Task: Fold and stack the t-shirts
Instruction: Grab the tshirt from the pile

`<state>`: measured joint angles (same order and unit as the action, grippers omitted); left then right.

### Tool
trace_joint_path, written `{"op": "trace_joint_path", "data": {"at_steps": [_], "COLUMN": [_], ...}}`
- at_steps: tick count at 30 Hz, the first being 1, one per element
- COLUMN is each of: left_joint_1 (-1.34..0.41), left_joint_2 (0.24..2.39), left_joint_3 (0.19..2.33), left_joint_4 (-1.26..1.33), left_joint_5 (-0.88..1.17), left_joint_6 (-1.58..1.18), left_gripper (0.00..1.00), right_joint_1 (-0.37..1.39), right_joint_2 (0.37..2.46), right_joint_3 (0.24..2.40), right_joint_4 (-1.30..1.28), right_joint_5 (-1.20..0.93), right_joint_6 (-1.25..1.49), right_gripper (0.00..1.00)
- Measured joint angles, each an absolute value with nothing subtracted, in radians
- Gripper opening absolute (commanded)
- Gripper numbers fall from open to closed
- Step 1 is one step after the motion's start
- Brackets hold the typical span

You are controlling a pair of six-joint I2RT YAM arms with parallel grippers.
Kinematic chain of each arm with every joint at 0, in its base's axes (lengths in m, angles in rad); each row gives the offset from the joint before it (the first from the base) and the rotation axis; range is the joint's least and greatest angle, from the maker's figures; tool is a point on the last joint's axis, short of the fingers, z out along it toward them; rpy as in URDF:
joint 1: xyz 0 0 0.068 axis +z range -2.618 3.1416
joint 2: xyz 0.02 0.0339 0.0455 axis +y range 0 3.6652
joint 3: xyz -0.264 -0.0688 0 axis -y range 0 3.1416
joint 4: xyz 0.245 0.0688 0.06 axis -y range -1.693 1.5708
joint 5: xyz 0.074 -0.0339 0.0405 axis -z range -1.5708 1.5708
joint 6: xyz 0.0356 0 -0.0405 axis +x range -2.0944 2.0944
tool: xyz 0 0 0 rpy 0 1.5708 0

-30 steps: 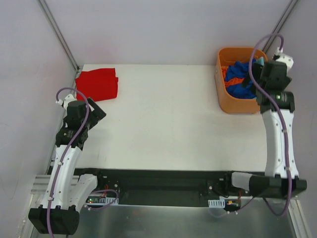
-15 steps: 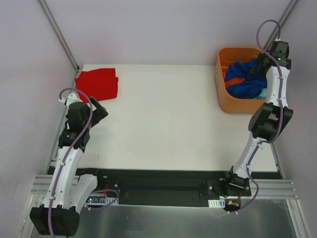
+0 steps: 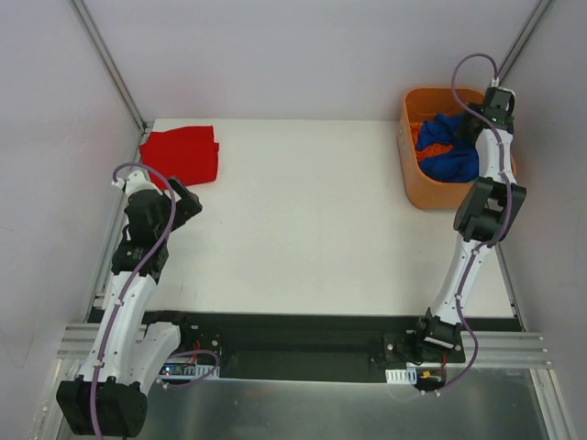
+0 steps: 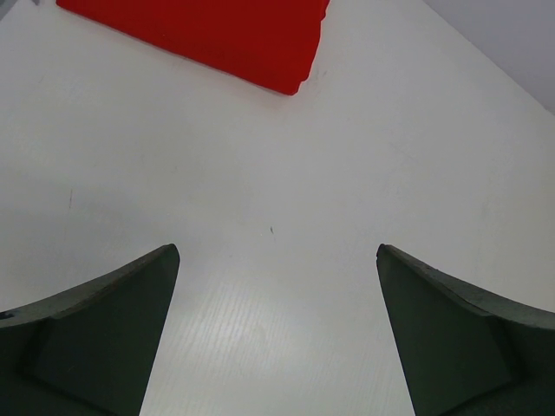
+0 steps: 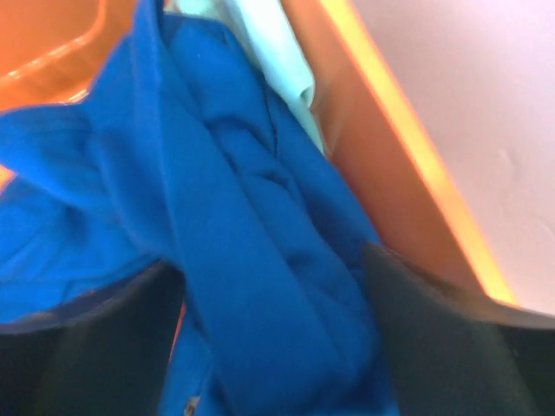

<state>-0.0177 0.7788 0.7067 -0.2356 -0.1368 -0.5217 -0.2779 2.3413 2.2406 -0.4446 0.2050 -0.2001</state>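
In the top view, the left gripper hangs over the left part of the white table, below the folded red t-shirt, which lies flat at the upper left corner of the table. The left wrist view shows this gripper's fingers spread wide at the lower corners of the frame. Only bare table shows between them, and they hold and touch nothing. The red t-shirt's edge sits at the top left of that view, well apart from the fingers.

The right arm reaches to the upper right of the top view, with the right gripper down inside the orange tub. A royal-blue t-shirt lies crumpled there, with orange cloth showing beside it. In the right wrist view the right gripper's fingers are dark, blurred shapes at the bottom, set well apart, and a thick bunched fold of the blue shirt runs between them. The blur hides whether the pads touch the cloth. Pale teal cloth shows at the top centre, against the tub's wall.
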Motion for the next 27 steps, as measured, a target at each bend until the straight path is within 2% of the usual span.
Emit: {"op": "trace_joint_path", "data": {"at_steps": [1,3,4,5,6,11,19,22,27], "left_joint_1": [-0.018,-0.018,-0.018,-0.018,-0.018,-0.018,-0.018,-0.018,-0.018], "left_joint_2": [0.779,0.779,0.778,0.778,0.778,0.764,0.656,0.614,0.563], "left_joint_3": [0.707,0.707,0.707,0.707,0.707,0.706,0.682,0.672,0.652], "left_joint_4": [-0.233,-0.226,-0.223,-0.222,-0.221,-0.221,-0.221,-0.221,-0.223], "left_joint_5": [-0.137,-0.137,-0.136,-0.136,-0.134,-0.104,-0.001,0.047,0.129], "left_joint_6": [-0.52,-0.519,-0.519,-0.519,-0.519,-0.518,-0.535,-0.547,-0.581], "left_gripper": [0.99,0.99,0.99,0.99,0.99,0.99,0.99,0.99,0.99], "right_joint_1": [-0.278,-0.278,-0.278,-0.278,-0.278,-0.273,-0.221,-0.136,0.104], "right_joint_2": [2.352,2.363,2.363,2.362,2.357,2.267,1.864,1.697,1.506], "right_joint_3": [2.241,2.241,2.241,2.241,2.241,2.217,2.175,2.177,2.185], "right_joint_4": [-0.439,-0.43,-0.424,-0.413,-0.402,-0.384,-0.344,-0.304,-0.24], "right_joint_5": [0.205,0.202,0.199,0.192,0.183,0.137,0.011,-0.036,-0.104], "right_joint_6": [-0.203,-0.198,-0.194,-0.193,-0.197,-0.188,-0.187,-0.19,-0.202], "right_gripper": [0.52,0.41,0.26,0.07,0.01,0.01,0.01,0.01,0.01]}}
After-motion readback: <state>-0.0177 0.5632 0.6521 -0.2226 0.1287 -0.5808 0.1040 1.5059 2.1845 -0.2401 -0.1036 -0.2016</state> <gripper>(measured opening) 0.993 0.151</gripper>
